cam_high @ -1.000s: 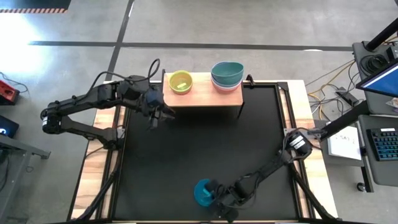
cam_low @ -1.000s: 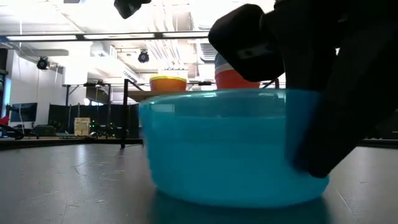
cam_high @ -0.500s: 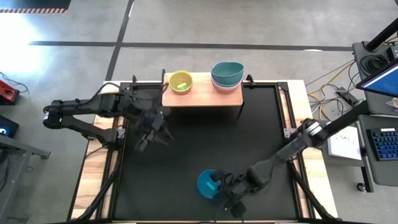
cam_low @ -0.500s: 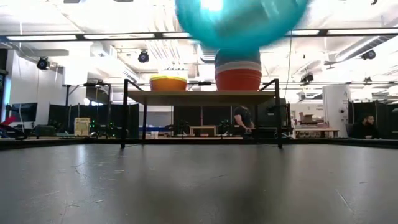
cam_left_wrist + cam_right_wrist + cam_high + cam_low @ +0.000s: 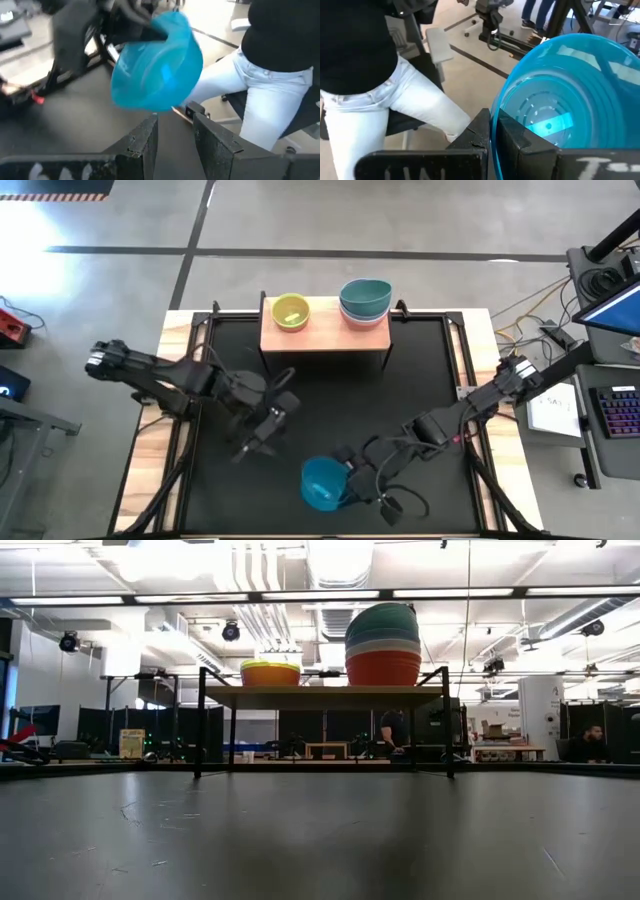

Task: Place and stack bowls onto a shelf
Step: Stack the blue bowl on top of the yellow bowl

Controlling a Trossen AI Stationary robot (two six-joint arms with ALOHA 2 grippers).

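Right gripper point(image 5: 343, 485) is clamped on the rim of the bright blue bowl point(image 5: 322, 483), wall pinched between the two fingers point(image 5: 479, 131). In the right wrist view the rim of the bowl point(image 5: 560, 105) sits in the finger gap, inside facing the camera. The bowl is held above the near-centre of the table point(image 5: 330, 400); in the low view neither it nor any gripper is seen.

Left gripper point(image 5: 262, 432) hangs over the table's left-centre, holding nothing, fingers point(image 5: 144, 145) parted with a gap between them. From the left wrist view the blue bowl point(image 5: 156, 62) is seen ahead, tilted, gripped from behind by the right arm.

Shelf point(image 5: 325, 330) stands at the far edge of the table. On it: a yellow-green bowl point(image 5: 290, 311) to the left, a stack point(image 5: 365, 302) to the right, teal on top. In the low view the stack point(image 5: 382, 645) shows an orange-red bowl at the base with paler layers above. Both are well apart from the held bowl, with bare table between.

Around: a person in white trousers and a dark top point(image 5: 375, 85) is seen just beyond the table's near edge in both wrist views. A keyboard point(image 5: 618, 412) and cables lie to the right of the table. Some white letters are seen on the right gripper.
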